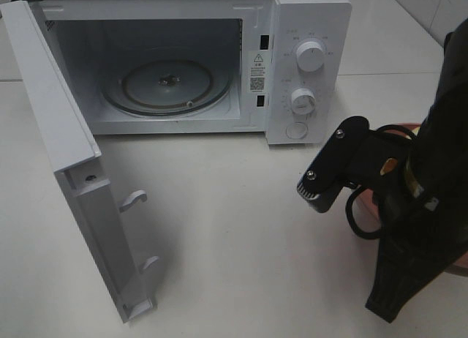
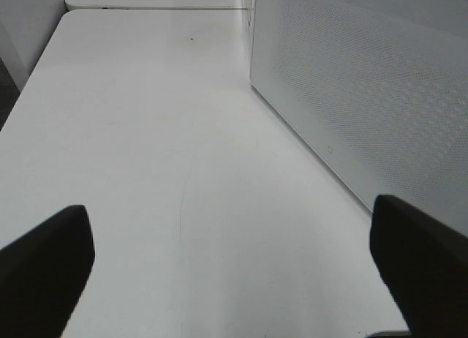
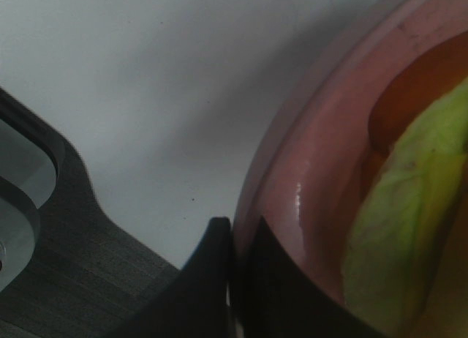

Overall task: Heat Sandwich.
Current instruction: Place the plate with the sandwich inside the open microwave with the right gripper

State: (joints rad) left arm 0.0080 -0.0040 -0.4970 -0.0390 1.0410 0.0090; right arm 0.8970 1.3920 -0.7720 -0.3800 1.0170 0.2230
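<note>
Microwave door [image 1: 73, 170] is found open; sandwich [image 3: 398, 228] not yet loaded. Left pincer [image 2: 232, 263] is spread, right pincer [image 3: 234, 246] clenched at the plate [image 3: 292, 177] rim.

The microwave [image 1: 311, 20] stands at the back of the table [image 1: 241, 243], its door [image 1: 73, 148] swung out toward the front on my left, the turntable [image 1: 146, 89] inside. Right of it and nearer the front sits the plate [image 3: 292, 170], the sandwich [image 3: 409, 206] on it, my right pincer [image 3: 234, 232] at its rim.
</note>
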